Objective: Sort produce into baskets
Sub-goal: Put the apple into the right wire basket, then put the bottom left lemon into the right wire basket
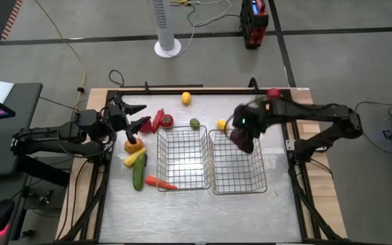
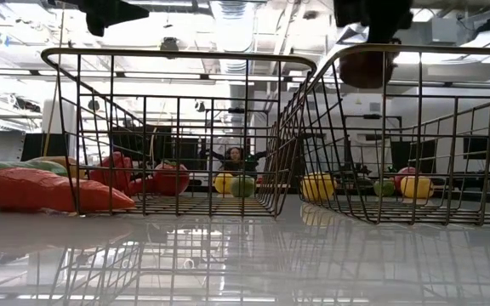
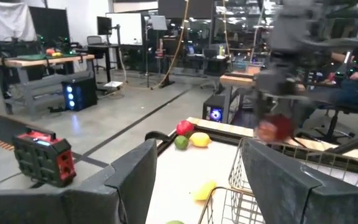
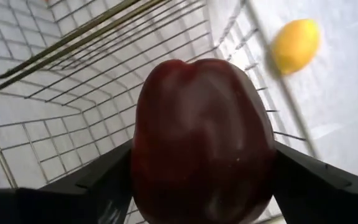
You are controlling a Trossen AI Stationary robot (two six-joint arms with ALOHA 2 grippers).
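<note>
- The right gripper (image 1: pixel 242 138), right of centre in the high view, is clamped on a dark red apple (image 4: pixel 204 140) above the far side of the right basket (image 1: pixel 239 184).
- The left gripper (image 1: pixel 139 117), left of centre, hangs with fingers spread and nothing between them, above the table (image 1: pixel 182 218).
- The left basket (image 1: pixel 181 180) sits centre frame, touching the right one.
- A green cucumber (image 1: pixel 138 175), an orange carrot (image 1: pixel 160 182) and a red pepper (image 1: pixel 162 120) lie left of the baskets.
- A yellow lemon (image 1: pixel 221 124) lies just beyond the right basket; a lime (image 1: pixel 194 123) lies beyond the left one.
</note>
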